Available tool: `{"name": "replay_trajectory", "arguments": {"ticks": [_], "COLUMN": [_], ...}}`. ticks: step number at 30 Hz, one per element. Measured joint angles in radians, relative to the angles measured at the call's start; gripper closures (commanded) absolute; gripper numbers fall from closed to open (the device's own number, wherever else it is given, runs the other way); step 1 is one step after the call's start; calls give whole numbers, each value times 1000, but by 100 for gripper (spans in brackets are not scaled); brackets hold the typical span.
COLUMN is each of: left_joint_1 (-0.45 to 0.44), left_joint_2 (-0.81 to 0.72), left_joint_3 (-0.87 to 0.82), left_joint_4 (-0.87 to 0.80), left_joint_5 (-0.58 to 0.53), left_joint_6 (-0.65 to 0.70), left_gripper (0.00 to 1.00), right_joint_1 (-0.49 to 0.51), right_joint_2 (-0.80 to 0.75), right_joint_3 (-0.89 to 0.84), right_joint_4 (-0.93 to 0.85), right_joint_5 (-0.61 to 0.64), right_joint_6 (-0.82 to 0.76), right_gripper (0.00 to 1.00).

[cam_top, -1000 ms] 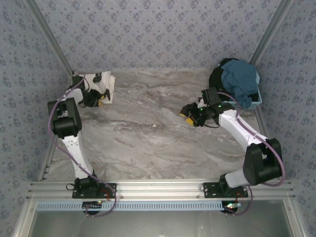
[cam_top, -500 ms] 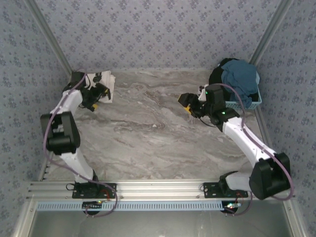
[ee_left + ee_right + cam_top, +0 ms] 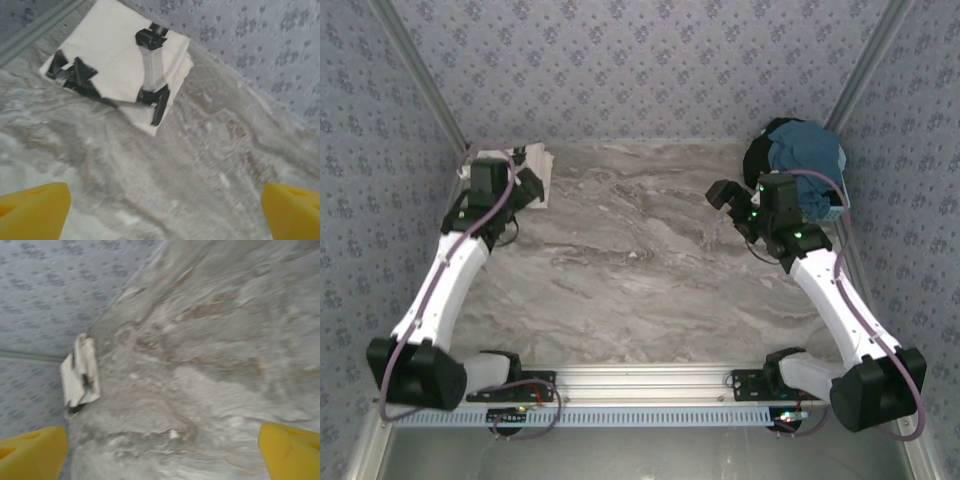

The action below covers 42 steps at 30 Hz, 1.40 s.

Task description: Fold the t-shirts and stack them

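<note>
At the worktop's (image 3: 640, 260) far-left corner, folded cream-white t-shirt (image 3: 117, 60) (black print showing), left claw (image 3: 162, 212) near it, spread open, right claw (image 3: 160, 450) open too, beside teal t-shirt (image 3: 807, 160) and black t-shirt (image 3: 758, 160) heaped in basket (image 3: 835, 208)

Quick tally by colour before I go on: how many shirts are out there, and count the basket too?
white shirt, folded, with black print: 1
teal-blue shirt, heaped on the basket: 1
black shirt, bunched beside the teal one: 1
basket, light blue: 1
Total: 4
</note>
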Motion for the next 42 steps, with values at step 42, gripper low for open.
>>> {"name": "replay_trajectory", "arguments": {"ticks": [42], "left_joint_1": [175], "left_joint_2": [343], "left_joint_3": [-764], "left_joint_4": [1324], "left_joint_5": [40], "left_joint_6": [557], "left_gripper": [2], "right_joint_1": [-219], "right_joint_2": [426], "right_joint_3": [-734], "right_joint_4": [1330], "right_joint_5": [393], "right_joint_6": [-861], "right_gripper": [0]}}
